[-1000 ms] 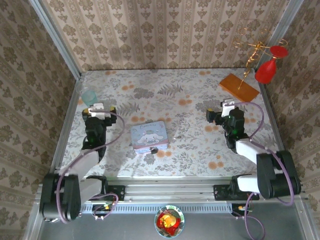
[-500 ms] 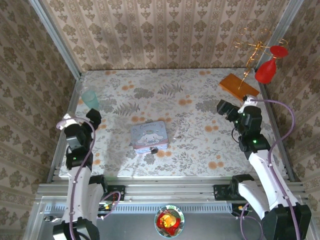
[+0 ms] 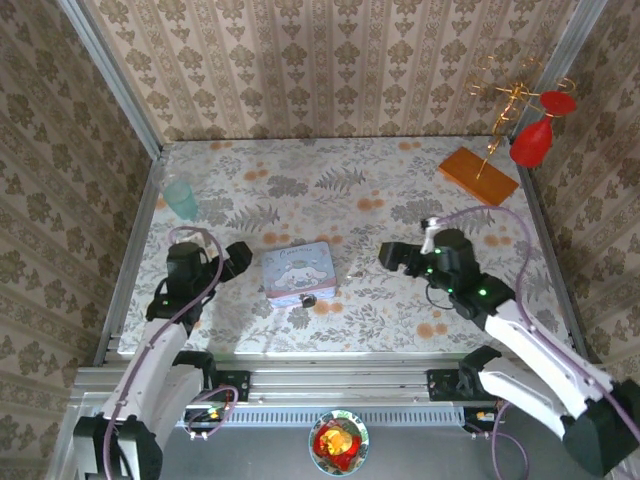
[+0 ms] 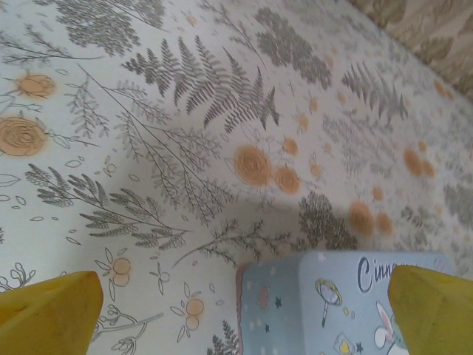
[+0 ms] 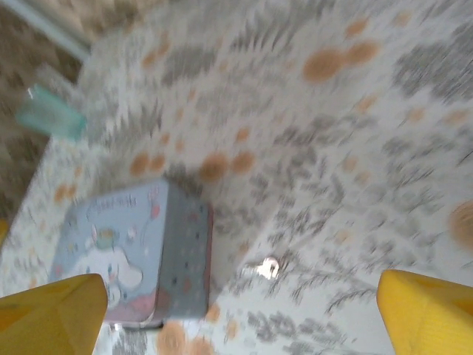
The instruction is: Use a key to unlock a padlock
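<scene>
- Pointing toward 3 o'clock, left claw (image 3: 240, 256) sits at 9 o'clock of the tin (image 3: 298, 272), jaws wide apart. In the left wrist view its yellow fingertips (image 4: 48, 310) sit in both bottom corners, tin corner between them further off.
- right claw (image 3: 388, 256) at 3 o'clock of the tin, pointing toward 9 o'clock, jaws apart too. In the right wrist view yellow tips sit in both bottom corners; that picture is blurred.
- tin: pastel blue, cartoon lid, lying flat between the two claws, apart from both, near tabletop centre, a bit toward 6 o'clock.
- padlock (image 3: 309, 299): tiny dark thing hanging on the front of the tin at 5 o'clock, right by its near edge.
- small silvery thing (image 5: 264, 268) just beside the tin's side wall in the right wrist view, too blurred to tell what it is.
- teal cup (image 3: 181, 197) upright at 10 o'clock of the tabletop, well apart from the tin.
- orange board (image 3: 478, 175) at 2 o'clock, gold wire stand (image 3: 510, 100) rising from it, red goblet shape (image 3: 532, 140) at the stand's 3 o'clock.
- bowl (image 3: 338, 442) with red contents at 6 o'clock, past the metal rail (image 3: 340, 385).
</scene>
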You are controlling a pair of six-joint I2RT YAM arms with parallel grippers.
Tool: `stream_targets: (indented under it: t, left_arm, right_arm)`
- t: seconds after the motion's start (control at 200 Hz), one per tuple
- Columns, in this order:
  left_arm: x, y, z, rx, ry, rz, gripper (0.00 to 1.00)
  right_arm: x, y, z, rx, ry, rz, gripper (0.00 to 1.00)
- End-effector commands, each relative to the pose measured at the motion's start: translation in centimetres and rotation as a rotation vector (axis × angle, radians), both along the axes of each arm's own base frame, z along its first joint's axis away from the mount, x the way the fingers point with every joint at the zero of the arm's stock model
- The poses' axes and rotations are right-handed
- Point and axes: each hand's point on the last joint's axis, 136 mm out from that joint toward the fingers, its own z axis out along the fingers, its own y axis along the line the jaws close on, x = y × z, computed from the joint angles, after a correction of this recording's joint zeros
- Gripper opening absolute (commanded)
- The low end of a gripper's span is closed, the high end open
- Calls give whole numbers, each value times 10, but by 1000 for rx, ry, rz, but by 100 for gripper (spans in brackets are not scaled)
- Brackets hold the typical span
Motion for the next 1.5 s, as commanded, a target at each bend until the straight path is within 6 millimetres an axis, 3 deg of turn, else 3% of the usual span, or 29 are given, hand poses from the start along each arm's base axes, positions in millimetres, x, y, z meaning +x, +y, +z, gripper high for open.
stream_targets:
  t: [0.0,0.115,0.245,0.595,0.695,0.74,0.805,0.87,1.175,1.495]
  left_arm:
    - [2,-1,11,116,-23,-28,100]
    - [0,-2,5,116,3,-26,100]
    - [-1,-5,-1,141,8,-47,100]
    - [-3,2,-15,216,-56,-51,100]
    - [-5,-2,-16,195,-99,-65,100]
    - [-5,-3,-14,187,-119,-68,100]
    - [-6,-2,-13,182,-138,-61,100]
    - [-6,0,-12,181,-148,-50,100]
    - [-6,0,-10,170,-156,-45,100]
    - [-5,0,-10,166,-164,-41,100]
  right_arm:
    - [10,31,12,-60,-21,14,95]
    - [13,60,-4,-182,43,58,95]
    - [13,74,-26,-240,122,71,93]
    - [6,34,-102,-460,491,-39,83]
    - [7,33,-116,-422,546,-60,72]
    - [9,34,-122,-392,565,-67,62]
    - [12,38,-128,-350,585,-70,50]
    - [18,43,-131,-317,585,-80,45]
    - [34,46,-142,-299,588,-126,42]
    - [36,54,-159,-256,608,-127,37]
